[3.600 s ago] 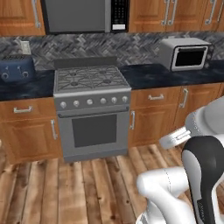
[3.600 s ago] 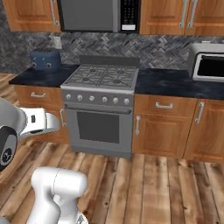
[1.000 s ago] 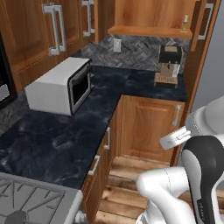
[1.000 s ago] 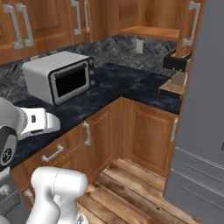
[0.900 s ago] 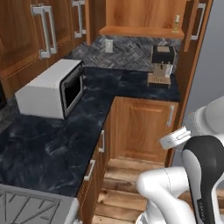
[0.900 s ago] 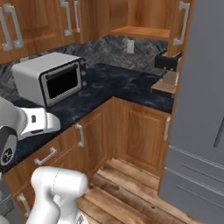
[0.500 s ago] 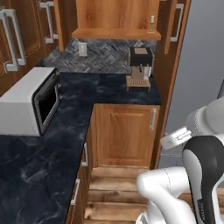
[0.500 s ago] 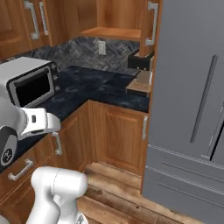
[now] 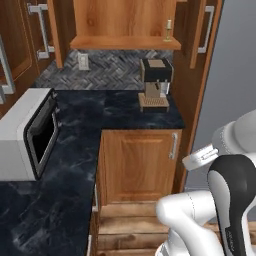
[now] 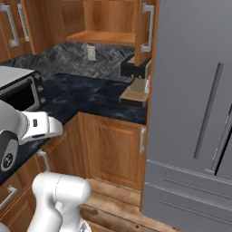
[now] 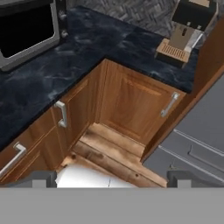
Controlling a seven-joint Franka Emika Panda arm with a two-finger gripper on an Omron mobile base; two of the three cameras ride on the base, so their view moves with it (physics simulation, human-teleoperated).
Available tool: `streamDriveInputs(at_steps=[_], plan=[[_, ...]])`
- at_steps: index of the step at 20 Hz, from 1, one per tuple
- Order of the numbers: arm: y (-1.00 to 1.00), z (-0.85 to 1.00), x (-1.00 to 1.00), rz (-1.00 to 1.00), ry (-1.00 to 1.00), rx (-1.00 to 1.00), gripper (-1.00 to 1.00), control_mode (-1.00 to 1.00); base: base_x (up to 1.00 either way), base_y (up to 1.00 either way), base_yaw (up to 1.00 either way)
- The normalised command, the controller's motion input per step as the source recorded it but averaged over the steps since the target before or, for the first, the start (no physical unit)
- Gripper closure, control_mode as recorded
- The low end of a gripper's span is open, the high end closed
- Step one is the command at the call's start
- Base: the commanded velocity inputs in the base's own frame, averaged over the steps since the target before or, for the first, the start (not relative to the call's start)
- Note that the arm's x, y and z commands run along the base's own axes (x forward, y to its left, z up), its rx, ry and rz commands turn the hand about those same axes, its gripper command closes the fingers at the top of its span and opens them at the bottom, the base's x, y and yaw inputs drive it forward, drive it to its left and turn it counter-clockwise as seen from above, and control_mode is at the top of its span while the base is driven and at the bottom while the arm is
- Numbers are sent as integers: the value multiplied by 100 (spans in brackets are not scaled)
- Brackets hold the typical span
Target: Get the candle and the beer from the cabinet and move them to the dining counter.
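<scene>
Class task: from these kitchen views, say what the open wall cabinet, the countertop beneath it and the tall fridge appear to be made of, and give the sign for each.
Cabinet: warm brown wood, grain lines visible, silver bar handles.
Countertop: dark polished stone, probably marble-look, with pale veining.
Fridge: flat matte grey, likely painted or brushed metal; no reflections settle it.

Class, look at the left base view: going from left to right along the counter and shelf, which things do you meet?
Toaster oven → wall socket → coffee machine → candle, standing on the open cabinet shelf.
</scene>
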Motion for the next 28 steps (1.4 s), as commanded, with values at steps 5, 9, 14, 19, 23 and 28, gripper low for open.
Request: streamDriveInputs(at_steps=[5,9,14,19,23,28], plan=[[0,0,0,0,0,0,-100,100,48,46,0],[0,0,0,0,0,0,-100,100,75,29,-17],[0,0,0,0,0,0,-100,100,72,15,-22],[0,0,0,0,0,0,-100,100,63,7,-24],[0,0,0,0,0,0,-100,100,46,8,-19],[0,0,0,0,0,0,-100,100,50,2,-17]])
